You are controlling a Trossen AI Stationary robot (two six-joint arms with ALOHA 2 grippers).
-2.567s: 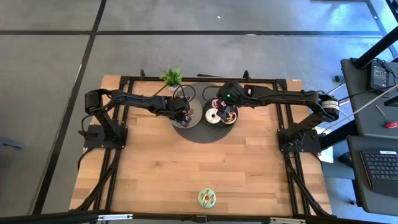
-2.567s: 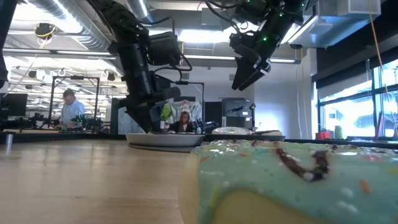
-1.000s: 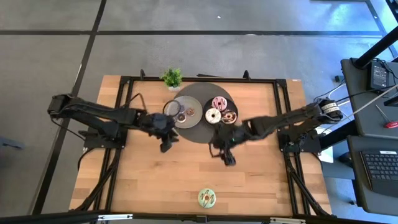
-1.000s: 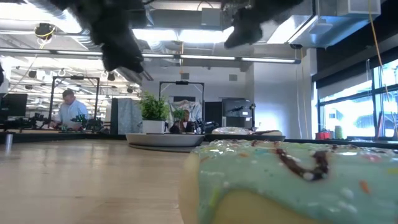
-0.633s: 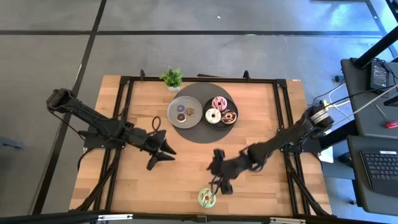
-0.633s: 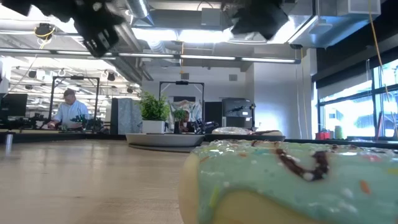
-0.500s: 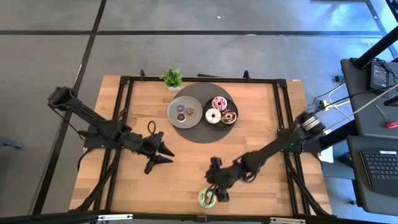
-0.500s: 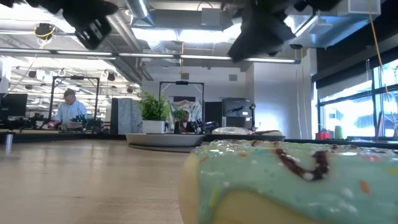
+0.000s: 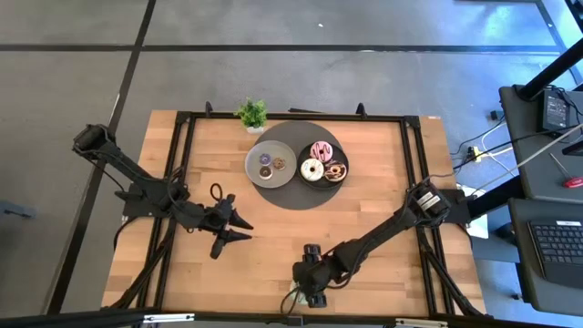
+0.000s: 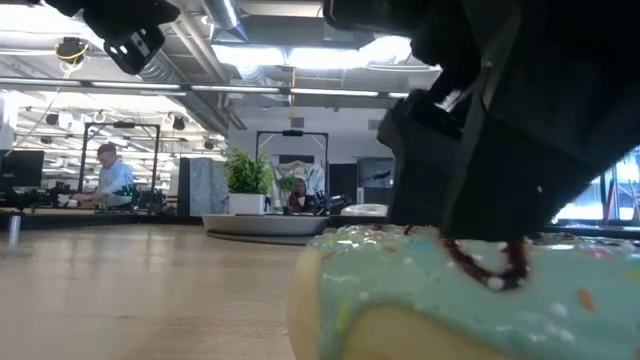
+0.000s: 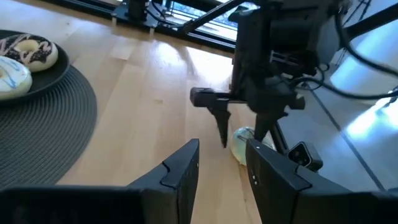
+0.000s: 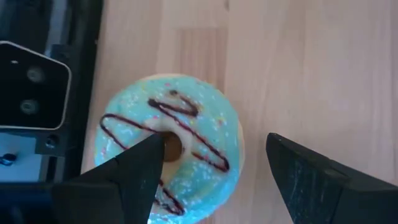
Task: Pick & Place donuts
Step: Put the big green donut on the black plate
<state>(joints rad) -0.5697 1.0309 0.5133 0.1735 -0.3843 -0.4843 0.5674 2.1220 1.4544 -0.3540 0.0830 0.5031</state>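
Note:
The green-iced donut (image 12: 198,127), striped with chocolate lines, lies flat on the wood by the table's near edge and fills the low view (image 10: 450,290). My right gripper (image 12: 214,140) hangs over it, open, pointing down. One finger shows over the donut's hole side and the other beyond its rim. In the high view this gripper (image 9: 310,290) hides the donut. White, pink and chocolate donuts (image 9: 323,164) lie on a dark plate. Tiny donuts (image 9: 271,165) lie on a grey plate. My left gripper (image 9: 242,230) is open above the table's left half. My right gripper comes at the green donut from above with one finger over it and the other beyond its rim. I cannot tell whether they touch it. The donut lies flat on the table.
The two plates sit on a round dark mat (image 9: 291,196) at the far middle, with a small potted plant (image 9: 252,113) behind them. Black frame rails (image 9: 173,182) run along the table's sides. Bare wood lies between mat and near edge. People show in the room beyond.
My right gripper has swung from over the dark plate toward the near edge and come down over the green donut. My left gripper has drawn back from the mat toward the table's left and near side. The donuts have stayed in place.

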